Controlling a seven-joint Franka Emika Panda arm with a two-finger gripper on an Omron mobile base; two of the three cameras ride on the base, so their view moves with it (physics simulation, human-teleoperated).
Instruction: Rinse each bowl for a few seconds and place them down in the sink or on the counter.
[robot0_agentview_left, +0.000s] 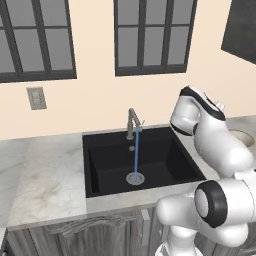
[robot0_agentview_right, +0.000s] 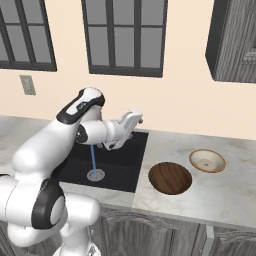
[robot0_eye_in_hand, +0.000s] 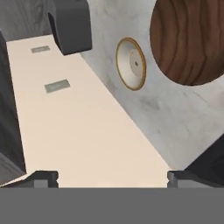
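The pincer (robot0_agentview_right: 134, 119) hangs with its jaws spread wide and nothing between them, held above the right rear corner of the sink (robot0_agentview_right: 122, 167), close to the wall. In the hand view its two dark fingertips (robot0_eye_in_hand: 42, 178) stand far apart at the bottom, with bare cream wall and marble between them.

Beyond the pincer, to the right of the sink, both bowls sit upright on the counter (robot0_agentview_right: 220, 192), near each other but not touching. The dark brown bowl (robot0_agentview_right: 170, 177) lies nearer the sink and the front edge; its inside shows a wood grain in curved streaks. The tan-rimmed bowl (robot0_agentview_right: 207, 160) sits further right and closer to the wall, cream inside with a small faint mark at the centre.

The sink is a matte black rectangular basin set in pale, tan-veined marble. A thin blue stream of water (robot0_agentview_left: 136, 152) falls from the grey angular tap (robot0_agentview_left: 132, 121) onto the round silver drain (robot0_agentview_left: 135, 178)
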